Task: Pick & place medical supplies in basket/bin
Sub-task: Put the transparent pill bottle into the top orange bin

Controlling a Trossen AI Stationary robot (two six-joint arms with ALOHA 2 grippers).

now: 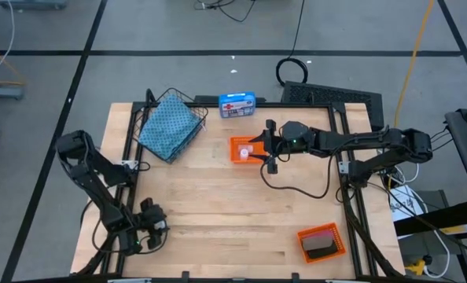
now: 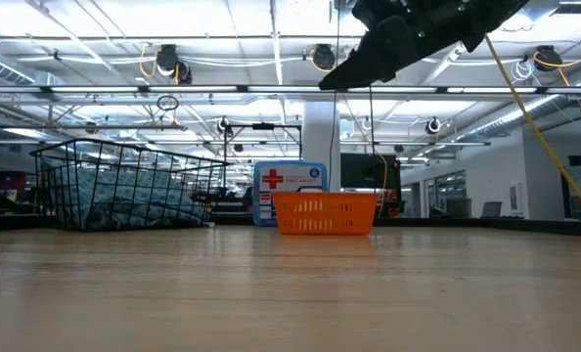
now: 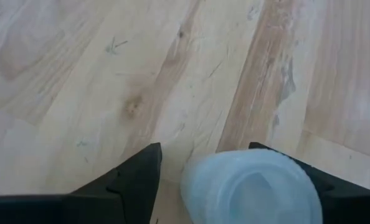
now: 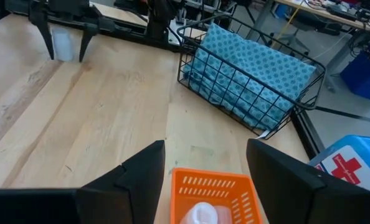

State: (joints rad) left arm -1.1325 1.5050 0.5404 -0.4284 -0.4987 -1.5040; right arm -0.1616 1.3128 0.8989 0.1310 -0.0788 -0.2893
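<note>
A small white vial (image 3: 247,186) sits between the fingers of my left gripper (image 1: 152,223), which is open and points down near the table's near left corner. The right wrist view shows that gripper (image 4: 65,50) too, with the vial (image 4: 61,43) inside it. My right gripper (image 4: 207,168) hangs open and empty above a small orange tray (image 1: 244,149) at the table's middle far side. Another white vial (image 4: 200,214) lies in that tray. The wire basket (image 1: 170,126) stands at the far left, tilted, with the teal patterned cloth (image 4: 247,68) in it. My left gripper comes at the vial from above, with one finger on either side of it. One finger (image 3: 297,171) lies against the vial's side (image 3: 283,177). A gap shows between the other finger (image 3: 138,177) and the vial. Whether the vial rests on the table I cannot tell.
A blue box (image 1: 237,104) with a red cross stands at the far edge behind the tray. A second orange tray (image 1: 321,241) with dark things in it sits at the near right. Bare wood lies between the two arms.
</note>
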